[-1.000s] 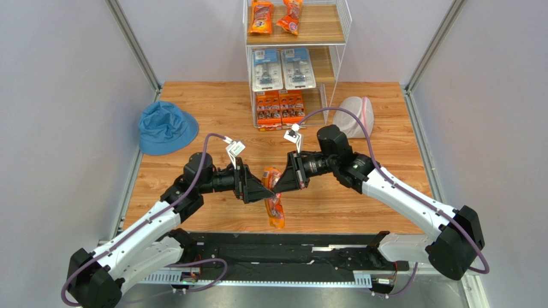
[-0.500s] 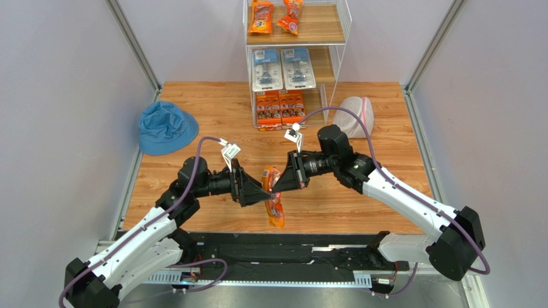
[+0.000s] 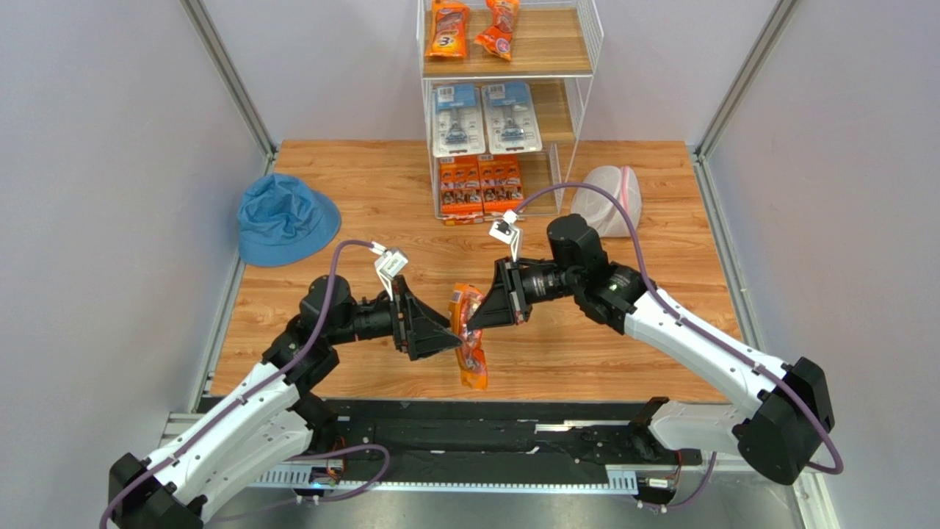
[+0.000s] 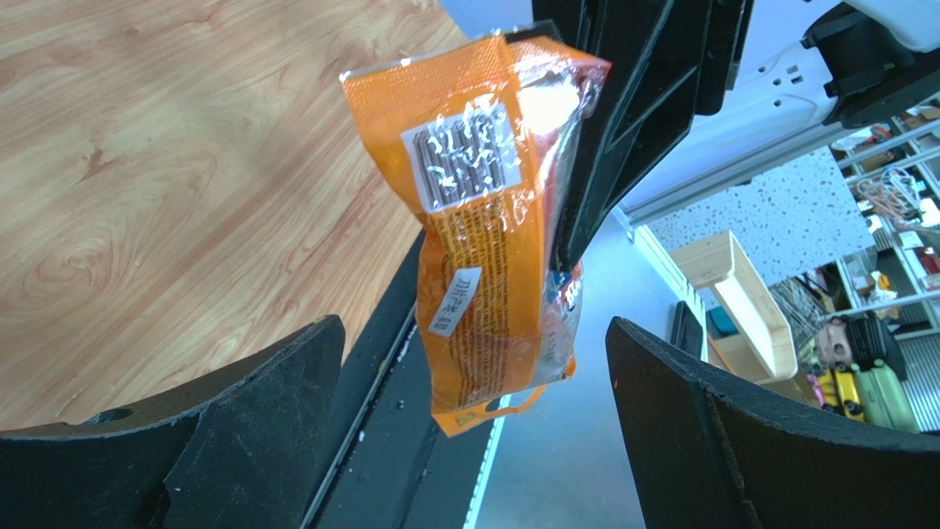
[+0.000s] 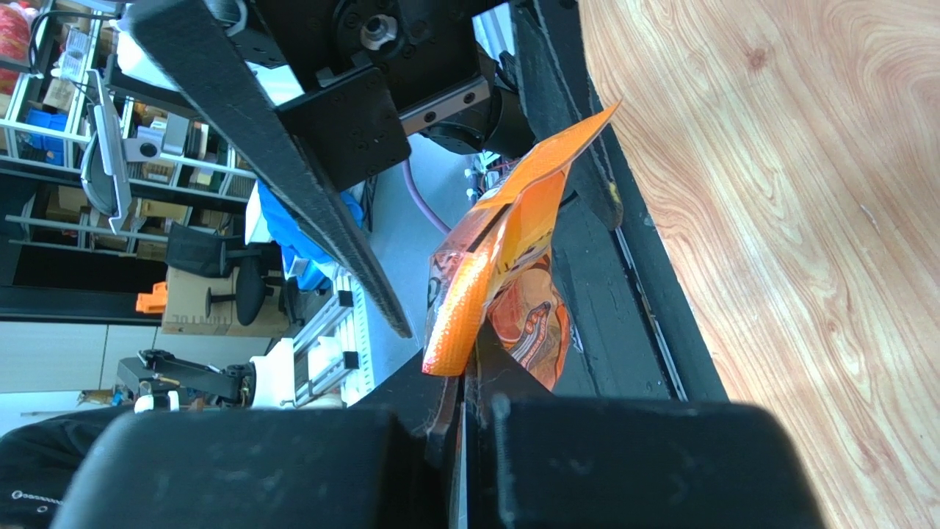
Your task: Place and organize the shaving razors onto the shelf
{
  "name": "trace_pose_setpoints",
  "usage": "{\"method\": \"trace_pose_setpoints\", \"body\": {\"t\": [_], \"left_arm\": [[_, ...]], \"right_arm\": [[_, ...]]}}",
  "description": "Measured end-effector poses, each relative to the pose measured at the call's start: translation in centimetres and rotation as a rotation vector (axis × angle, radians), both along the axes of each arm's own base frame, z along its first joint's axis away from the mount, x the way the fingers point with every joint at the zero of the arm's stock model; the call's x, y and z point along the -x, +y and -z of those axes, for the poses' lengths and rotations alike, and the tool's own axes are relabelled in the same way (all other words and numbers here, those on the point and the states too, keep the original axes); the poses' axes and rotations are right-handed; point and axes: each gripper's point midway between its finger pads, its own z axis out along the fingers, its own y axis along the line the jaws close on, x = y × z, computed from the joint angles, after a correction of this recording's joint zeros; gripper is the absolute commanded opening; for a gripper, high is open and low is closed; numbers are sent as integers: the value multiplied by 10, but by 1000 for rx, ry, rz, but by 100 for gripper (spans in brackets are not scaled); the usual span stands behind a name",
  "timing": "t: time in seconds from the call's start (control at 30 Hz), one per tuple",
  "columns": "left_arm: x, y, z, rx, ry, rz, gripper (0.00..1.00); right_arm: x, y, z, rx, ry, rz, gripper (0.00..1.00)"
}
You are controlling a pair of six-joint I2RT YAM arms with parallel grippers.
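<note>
item: long orange razor bag [image 3: 472,344], hanging above the table between both arms, well short of the shelf [image 3: 552,46]. right gripper [image 3: 481,313] pinched shut on its upper edge so it dangles free; left gripper [image 3: 452,334] spread wide beside it, holding nothing, probably about to take the bag from the right.

Three orange bags [image 3: 471,336], two blister cards [image 3: 458,118], two multi-packs [image 3: 460,185], one hat [image 3: 285,218].

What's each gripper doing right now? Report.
Left gripper: open, holding nothing.
Right gripper: shut on the bag.
</note>
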Motion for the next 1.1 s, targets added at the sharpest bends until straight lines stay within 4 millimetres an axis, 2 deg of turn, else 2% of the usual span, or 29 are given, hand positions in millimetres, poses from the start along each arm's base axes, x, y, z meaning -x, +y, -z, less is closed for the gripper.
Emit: {"method": "trace_pose_setpoints", "body": {"t": [0.43,0.57,0.6,0.7,0.73,0.8,0.83,0.9,0.93,1.0,1.03,1.1], "left_arm": [[1,-3,3,65,-7,8,99],[-1,-9,1,94,8,26,93],[-2,-10,0,102,11,33,90],[-1,-13,-4,122,9,51,66],[-1,-13,-5,127,11,57,52],[1,-15,-7,135,8,76,40],[2,-15,-8,138,8,83,27],[4,-15,-10,143,1,95,14],[5,-15,-11,144,-1,99,4],[6,-14,-12,144,-13,98,0],[6,-14,-11,143,-12,95,0],[5,-12,-10,137,-11,84,0]], "right_arm": [[4,3,-12,-71,-15,-30,0],[7,3,-13,-85,-2,-46,0],[8,3,-13,-87,1,-49,0],[9,3,-13,-97,4,-57,4],[9,4,-13,-99,2,-57,8],[8,4,-13,-100,2,-56,11],[7,5,-12,-99,3,-54,13],[6,5,-11,-95,4,-47,17],[5,5,-10,-93,4,-42,31],[3,6,-10,-89,1,-31,41],[2,6,-9,-84,-1,-22,53],[-1,5,-8,-76,-10,1,65]]}}
